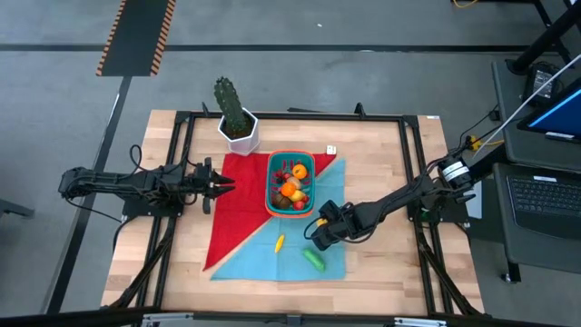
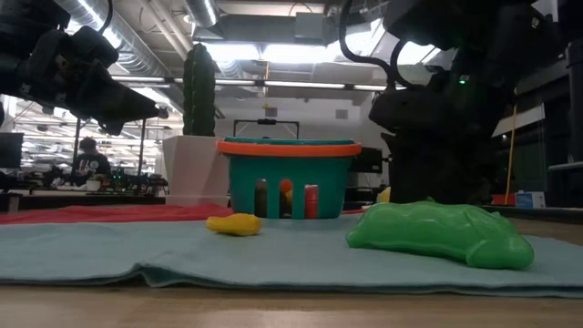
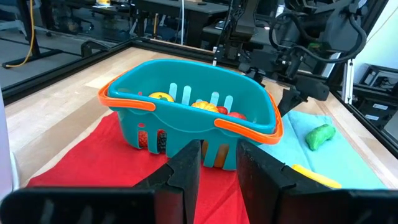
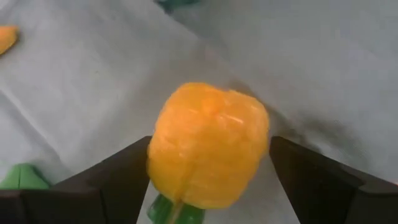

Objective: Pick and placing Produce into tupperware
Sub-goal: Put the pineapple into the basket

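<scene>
Item, left gripper [image 1: 221, 187]: parked at the left of the table over the red cloth [image 1: 238, 204], its jaws drawn narrow and empty, a slim gap showing between its fingers [image 3: 186, 168]; we would leave it where it is. Item, tupperware [image 1: 290, 184]: teal plastic with slotted walls and an orange-red rim, rounded-rectangular, standing at mid-table where the red cloth meets the blue cloth [image 1: 300, 254], just right of the cactus pot [image 1: 239, 133]; several pieces, orange, yellow and red, already lie inside it. Item, yellow piece [image 1: 280, 242]: small, banana-like, loose on the blue cloth near of the container. Item, green piece [image 1: 314, 260]: smooth, glossy, lumpy, a pickle or cucumber shape, lying to the right of the yellow one and apart from it. Item, orange pepper [image 4: 208, 144]: round, waxy, faintly ribbed, with a green stem at its base, sitting between the fingers of the right gripper [image 1: 320, 232], just right and near of the container. The jaws stand wide on either side of it, and we cannot tell whether they press it yet. Handling, in our judgement: we would centre the pepper between the fingers, close gently since the skin looks slick and the shape round, lift clear of the rim, carry it left and far, and release low over the pieces inside.
</scene>
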Robot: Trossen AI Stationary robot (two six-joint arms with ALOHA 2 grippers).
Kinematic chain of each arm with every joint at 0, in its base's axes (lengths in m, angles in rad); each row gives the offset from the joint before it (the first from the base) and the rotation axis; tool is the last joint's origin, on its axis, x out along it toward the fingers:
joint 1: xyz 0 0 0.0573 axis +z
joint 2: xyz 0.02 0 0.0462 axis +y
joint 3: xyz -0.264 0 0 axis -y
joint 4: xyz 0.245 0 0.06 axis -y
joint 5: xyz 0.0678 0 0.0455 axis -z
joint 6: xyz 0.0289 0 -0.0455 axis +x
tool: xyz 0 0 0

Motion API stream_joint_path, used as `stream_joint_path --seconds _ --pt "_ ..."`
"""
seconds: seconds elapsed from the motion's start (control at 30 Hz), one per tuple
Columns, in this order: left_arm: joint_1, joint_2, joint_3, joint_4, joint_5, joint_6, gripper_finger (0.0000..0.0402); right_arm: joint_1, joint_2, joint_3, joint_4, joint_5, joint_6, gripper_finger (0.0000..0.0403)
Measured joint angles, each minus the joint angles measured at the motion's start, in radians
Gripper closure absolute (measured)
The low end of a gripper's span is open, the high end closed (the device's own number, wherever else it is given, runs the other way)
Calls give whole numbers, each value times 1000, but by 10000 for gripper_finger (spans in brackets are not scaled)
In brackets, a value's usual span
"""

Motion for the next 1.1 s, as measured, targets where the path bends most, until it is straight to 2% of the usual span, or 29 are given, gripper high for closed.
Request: stream_joint_path --seconds 0.27,0.4,0.5,0.73,1.1 --pt "0 0 0 0 0 68 305 0 0 0 -1 -8 8 79" --pt "0 0 0 0 0 77 305 -1 1 0 -6 -8 50 92" --pt "0 0 0 0 0 77 305 -1 1 -1 -13 -8 60 120" --pt "0 0 0 0 0 77 305 -3 1 -2 -28 -34 64 215" --pt "0 0 0 0 0 77 305 -3 -7 -2 -32 -41 64 216"
